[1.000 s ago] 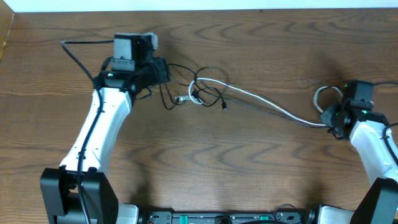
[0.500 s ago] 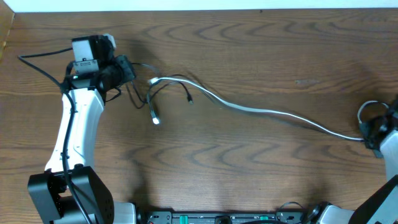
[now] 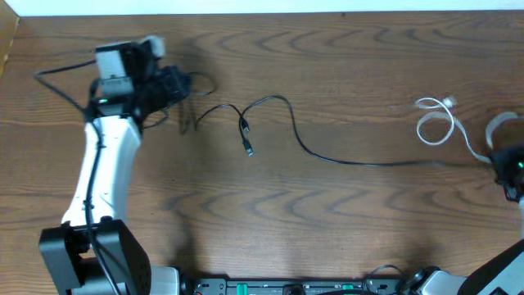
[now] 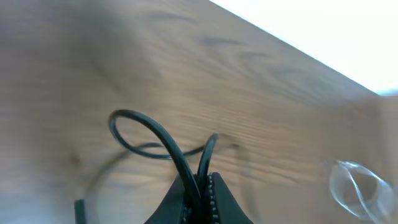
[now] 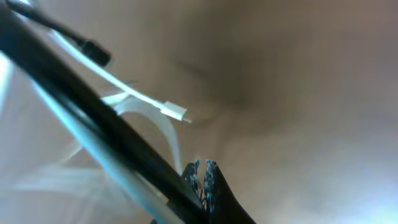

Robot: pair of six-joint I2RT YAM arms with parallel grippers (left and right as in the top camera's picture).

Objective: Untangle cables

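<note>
The black cable runs from my left gripper across the table toward the right, with two small plugs lying free. In the left wrist view my left gripper is shut on two strands of the black cable. The white cable lies coiled at the far right, apart from the black one, and leads to my right gripper. In the blurred right wrist view my right gripper is shut, with the white cable beside a thick black strand.
The wooden table has its far edge along the top and a lighter strip at the far left. My left arm stretches up the left side. Thick black robot wires loop behind the left wrist.
The white cable has come out of the black cable's loops and sprung to the far right. My right gripper has moved right. The black cable now lies stretched out.
</note>
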